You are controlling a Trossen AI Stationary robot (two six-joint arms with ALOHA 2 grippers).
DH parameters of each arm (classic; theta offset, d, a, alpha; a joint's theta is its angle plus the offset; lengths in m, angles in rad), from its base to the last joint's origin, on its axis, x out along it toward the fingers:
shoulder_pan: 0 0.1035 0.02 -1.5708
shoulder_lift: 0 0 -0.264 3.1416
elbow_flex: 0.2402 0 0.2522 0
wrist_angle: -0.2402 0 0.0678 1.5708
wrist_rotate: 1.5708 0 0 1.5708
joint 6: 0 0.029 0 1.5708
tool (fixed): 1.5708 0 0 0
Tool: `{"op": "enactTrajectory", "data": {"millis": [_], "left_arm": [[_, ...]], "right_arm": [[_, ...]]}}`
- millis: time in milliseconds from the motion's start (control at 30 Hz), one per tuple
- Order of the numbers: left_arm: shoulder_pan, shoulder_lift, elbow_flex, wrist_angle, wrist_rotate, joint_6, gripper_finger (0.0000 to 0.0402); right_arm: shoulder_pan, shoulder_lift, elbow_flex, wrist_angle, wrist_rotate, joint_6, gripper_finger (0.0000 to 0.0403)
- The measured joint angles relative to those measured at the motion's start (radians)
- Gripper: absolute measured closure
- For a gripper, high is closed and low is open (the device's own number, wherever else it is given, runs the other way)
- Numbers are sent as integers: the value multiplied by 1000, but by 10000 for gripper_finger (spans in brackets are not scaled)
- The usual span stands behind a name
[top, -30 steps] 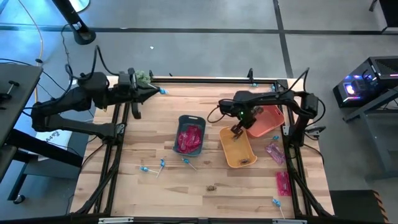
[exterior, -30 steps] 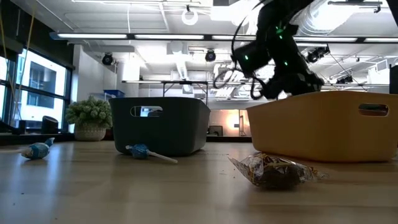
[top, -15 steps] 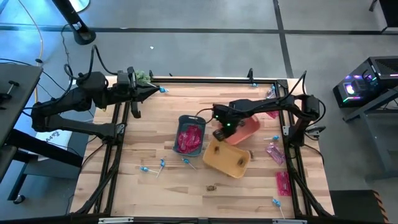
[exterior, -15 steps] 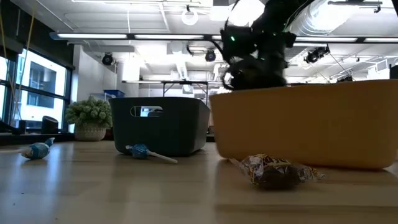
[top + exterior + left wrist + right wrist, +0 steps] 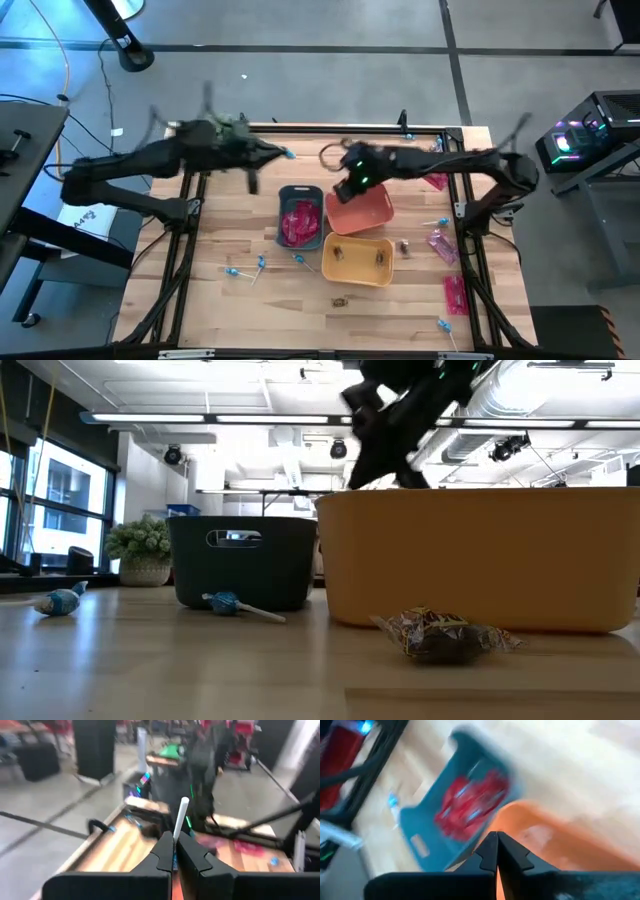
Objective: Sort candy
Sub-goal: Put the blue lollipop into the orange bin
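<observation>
Candy (image 5: 455,294) still litters the tabletop (image 5: 240,310); the left claw (image 5: 174,851), pinching a lollipop stick (image 5: 180,816), could drop it swinging, while the empty right claw (image 5: 497,851), shut, might clip the orange bin (image 5: 362,209).

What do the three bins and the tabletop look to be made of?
The grey-blue bin, orange bin and yellow bin look like matte moulded plastic: smooth single-colour walls, rounded corners, and a cut-out handle slot showing on the grey-blue one in the low view. The tabletop looks like pale wood planks, with visible grain and seams; its finish is hard to judge.
</observation>
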Motion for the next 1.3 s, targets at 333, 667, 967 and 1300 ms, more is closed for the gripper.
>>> {"op": "enactTrajectory", "data": {"millis": [333, 667, 967, 1300], "left_arm": [[-9, 480, 0, 288, 202, -21, 401], [-4, 694, 52, 344, 227, -294, 315], [55, 541, 59, 140, 457, -361, 227], [-238, 227, 59, -508, 135, -473, 222]], "right_arm": [[-70, -402, 9, -251, 304, -43, 403], [-54, -479, 9, -353, 335, -39, 403], [-55, -464, 3, -372, 335, -72, 403], [-56, -455, 3, -379, 370, -129, 403]]}}
